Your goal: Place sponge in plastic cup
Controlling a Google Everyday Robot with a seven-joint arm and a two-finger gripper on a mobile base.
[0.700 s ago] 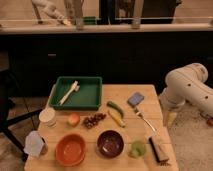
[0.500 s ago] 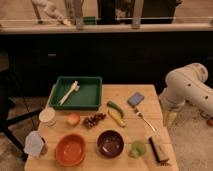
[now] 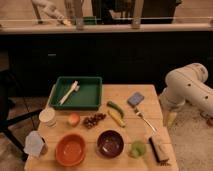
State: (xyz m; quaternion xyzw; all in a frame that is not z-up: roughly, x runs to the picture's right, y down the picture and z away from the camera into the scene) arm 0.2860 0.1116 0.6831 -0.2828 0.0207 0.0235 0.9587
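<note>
The approach has not begun: the gripper [image 3: 171, 119] hangs off the tabletop's [image 3: 125, 91] right edge, jaws released and empty. Next it likely must reach the sponge [image 3: 135, 99] near that edge; the plastic cup [image 3: 138, 148] waits by the front edge.

The pale, matt wooden tabletop [image 3: 120, 92] carries a soft, matt blue-grey rectangular sponge pad [image 3: 135, 99] and a smooth lime-green plastic cup [image 3: 138, 148]. The smooth white arm's gripper [image 3: 171, 118] hangs beside the tabletop's right edge, fingers apart.
</note>
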